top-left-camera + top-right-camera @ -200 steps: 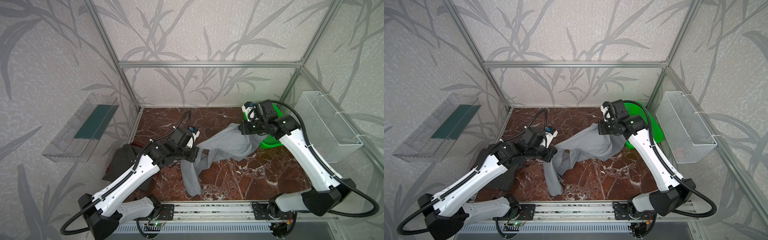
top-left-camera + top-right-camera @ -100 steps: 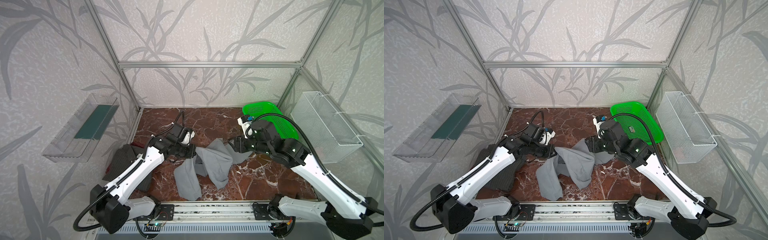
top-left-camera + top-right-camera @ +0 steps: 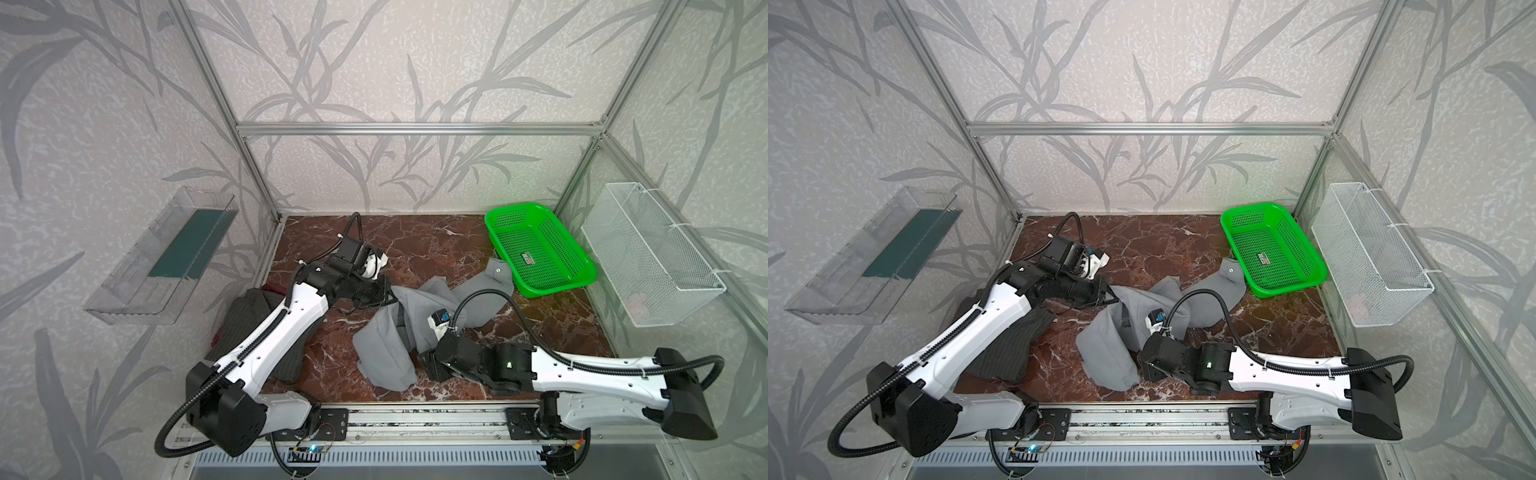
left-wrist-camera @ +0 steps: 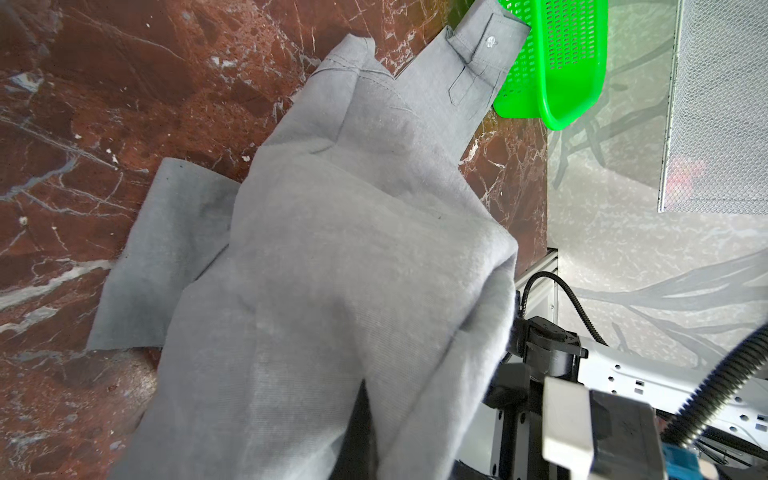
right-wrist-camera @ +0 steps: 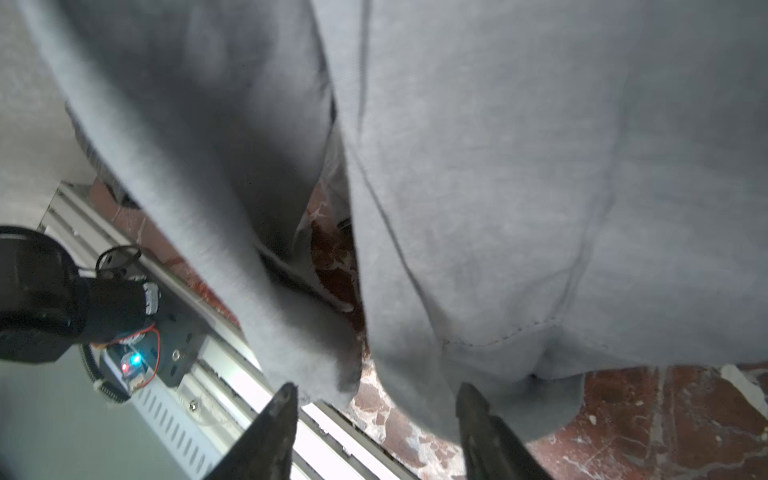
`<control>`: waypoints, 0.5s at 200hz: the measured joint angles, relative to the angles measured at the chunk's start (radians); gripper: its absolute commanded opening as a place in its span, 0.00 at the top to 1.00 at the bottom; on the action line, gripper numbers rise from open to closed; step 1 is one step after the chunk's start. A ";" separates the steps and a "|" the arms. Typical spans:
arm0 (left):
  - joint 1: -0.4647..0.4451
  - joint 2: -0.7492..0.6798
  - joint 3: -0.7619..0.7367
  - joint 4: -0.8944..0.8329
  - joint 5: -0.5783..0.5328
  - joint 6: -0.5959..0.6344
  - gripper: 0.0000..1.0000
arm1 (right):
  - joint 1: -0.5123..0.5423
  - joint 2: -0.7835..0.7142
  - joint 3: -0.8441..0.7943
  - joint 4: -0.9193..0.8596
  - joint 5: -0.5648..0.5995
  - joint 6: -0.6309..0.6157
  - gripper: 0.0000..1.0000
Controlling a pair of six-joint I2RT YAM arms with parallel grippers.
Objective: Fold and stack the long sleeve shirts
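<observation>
**Grey shirt bunched mid-table, one edge pinched**

The grey shirt (image 3: 419,316) lies crumpled across the middle of the table (image 3: 436,241). A thick heap sits toward 6 o'clock, and a sleeve runs out to 2 o'clock, where its buttoned cuff (image 4: 486,41) lies against the green basket (image 3: 552,289). The cloth looks light, limp and thin. It will likely sag and twist when lifted, so the seams, hem corners and shoulders make better holds than the loose middle.

The left end effector (image 3: 386,293) is clenched on the shirt's 10 o'clock edge, and fabric drapes up over it in the left wrist view. The right end effector (image 5: 376,395) stands open at the 5 o'clock hem, grasping nothing.

The pinstriped shirt (image 3: 245,320) lies rumpled at 8 o'clock, partly under the left arm.

The marble top looks smooth, so cloth should slide on it. A wire basket (image 3: 648,257) and a clear tray (image 3: 166,257) hang on the side walls.
</observation>
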 measured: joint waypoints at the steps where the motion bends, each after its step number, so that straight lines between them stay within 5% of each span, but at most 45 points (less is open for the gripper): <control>1: 0.000 0.000 0.000 -0.001 0.000 0.000 1.00 | 0.000 0.003 -0.002 0.003 0.004 0.001 0.33; 26: 0.007 0.000 -0.003 -0.005 0.000 -0.001 1.00 | -0.002 0.066 -0.010 0.035 0.031 0.009 0.30; 48: 0.012 0.000 -0.006 -0.008 0.000 0.001 1.00 | -0.002 0.178 -0.007 0.065 0.049 0.010 0.39; 83: 0.026 0.002 -0.006 -0.032 -0.004 0.026 1.00 | -0.040 0.263 -0.006 0.072 0.059 0.005 0.92; 100: 0.035 0.008 -0.006 -0.049 -0.015 0.051 1.00 | -0.087 0.259 -0.006 0.065 0.058 -0.003 1.00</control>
